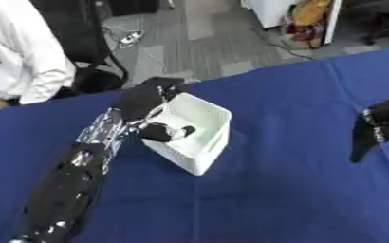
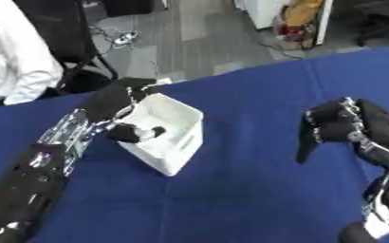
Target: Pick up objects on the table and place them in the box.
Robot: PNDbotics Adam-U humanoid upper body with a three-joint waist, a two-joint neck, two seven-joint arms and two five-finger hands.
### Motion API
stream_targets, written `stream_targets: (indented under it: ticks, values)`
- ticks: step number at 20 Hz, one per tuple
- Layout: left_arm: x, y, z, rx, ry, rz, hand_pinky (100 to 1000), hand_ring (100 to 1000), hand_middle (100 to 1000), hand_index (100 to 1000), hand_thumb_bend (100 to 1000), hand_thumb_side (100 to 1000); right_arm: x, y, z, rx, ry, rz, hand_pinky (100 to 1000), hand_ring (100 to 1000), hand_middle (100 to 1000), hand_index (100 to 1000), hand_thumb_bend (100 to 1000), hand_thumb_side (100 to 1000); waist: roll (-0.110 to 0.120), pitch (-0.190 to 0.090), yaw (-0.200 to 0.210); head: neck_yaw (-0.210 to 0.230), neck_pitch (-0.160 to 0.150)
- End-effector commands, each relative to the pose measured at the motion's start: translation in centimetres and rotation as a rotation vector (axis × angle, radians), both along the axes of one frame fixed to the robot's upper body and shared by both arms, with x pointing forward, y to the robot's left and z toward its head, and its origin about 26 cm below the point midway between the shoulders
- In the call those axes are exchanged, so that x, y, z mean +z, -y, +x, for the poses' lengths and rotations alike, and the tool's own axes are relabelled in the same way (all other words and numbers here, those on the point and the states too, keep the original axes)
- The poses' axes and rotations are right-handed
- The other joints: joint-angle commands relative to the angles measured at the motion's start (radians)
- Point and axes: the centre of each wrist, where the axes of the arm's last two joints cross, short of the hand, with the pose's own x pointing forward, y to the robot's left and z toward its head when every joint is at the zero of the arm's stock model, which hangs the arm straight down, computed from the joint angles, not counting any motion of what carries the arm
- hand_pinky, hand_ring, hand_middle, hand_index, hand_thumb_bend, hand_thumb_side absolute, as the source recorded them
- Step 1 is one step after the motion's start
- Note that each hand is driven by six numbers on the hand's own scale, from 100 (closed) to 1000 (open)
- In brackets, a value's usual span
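Open blue desk (image 1: 297,190) between white box (image 1: 210,142) and right robot hand (image 2: 335,126), wide enough for a pass. Box mouth partly blocked by left robot hand (image 1: 148,102), draped over near rim, only the thumb inside. Left forearm barring approach along desk's left side.

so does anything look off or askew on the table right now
Nothing looks spilled or damaged. The white box sits at an angle on the blue table, with the left hand over its rim and only the thumb reaching inside. The right hand hangs curled above bare cloth.
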Motion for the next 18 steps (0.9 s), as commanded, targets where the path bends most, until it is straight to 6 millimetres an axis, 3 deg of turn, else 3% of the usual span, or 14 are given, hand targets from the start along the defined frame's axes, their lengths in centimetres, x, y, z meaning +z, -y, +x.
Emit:
stream_targets:
  ticks: [1,2,4,9,10,18]
  values:
    - [2.6,-2.2,-1.7,-0.081,0.069,-0.243,627,698,811,847,360,775,0.7,0.2,-0.3,0.012,0.034,-0.062,100,364,418,499,862,1000,-0.007,-0.010,0.007,-0.009,0.001]
    - [2.3,-2.5,-2.7,-0.138,0.052,-0.342,498,600,740,776,310,741,0.7,0.3,-0.4,0.007,0.032,-0.064,100,364,418,499,864,1000,-0.008,-0.009,0.011,-0.009,0.001]
    - [2.0,-2.8,-4.8,-0.286,0.023,-0.522,444,542,682,746,280,707,0.6,0.5,-0.4,-0.005,0.029,-0.067,100,364,419,499,867,1000,-0.011,-0.008,0.018,-0.010,-0.003]
    - [2.8,-2.2,-9.6,-0.653,0.019,-0.690,445,543,675,732,284,672,-0.1,1.1,-0.6,-0.041,0.019,-0.052,100,364,421,499,869,1000,-0.032,-0.004,0.047,-0.008,-0.017]
    - [3.2,-1.9,-10.2,-0.695,0.015,-0.683,475,572,723,751,294,670,-0.2,1.2,-0.7,-0.043,0.019,-0.044,100,361,423,498,867,1000,-0.038,-0.003,0.052,-0.005,-0.020]
    - [5.3,-0.4,-12.9,-0.877,-0.031,-0.623,498,630,802,844,346,599,-1.2,1.1,-0.7,-0.006,0.044,0.044,100,337,402,494,873,1000,-0.088,0.013,0.074,-0.020,-0.028]
